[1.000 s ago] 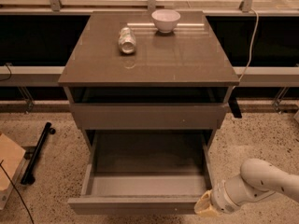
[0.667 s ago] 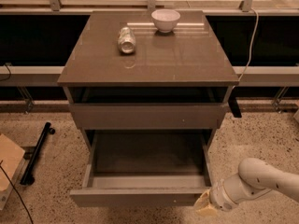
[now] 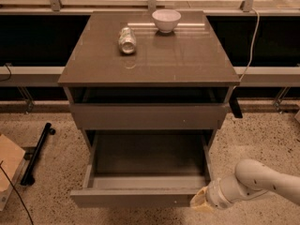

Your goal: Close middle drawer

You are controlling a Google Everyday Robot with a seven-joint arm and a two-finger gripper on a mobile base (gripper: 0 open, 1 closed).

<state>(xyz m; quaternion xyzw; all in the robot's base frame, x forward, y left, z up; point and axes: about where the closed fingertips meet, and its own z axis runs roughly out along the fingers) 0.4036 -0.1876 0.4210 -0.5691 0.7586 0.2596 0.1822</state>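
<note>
The middle drawer (image 3: 140,197) stands pulled far out at the bottom of the cabinet (image 3: 187,62), its low plain front facing the camera and its pale floor bare. The gripper (image 3: 199,201) sits at the right end of that front panel, touching or just beside it (whether it is spread or closed cannot be told). Above, the drawer with the taller front (image 3: 147,116) stands slightly out. On top are a white bowl (image 3: 166,20) and a can (image 3: 127,40) on its side; its print cannot be read.
</note>
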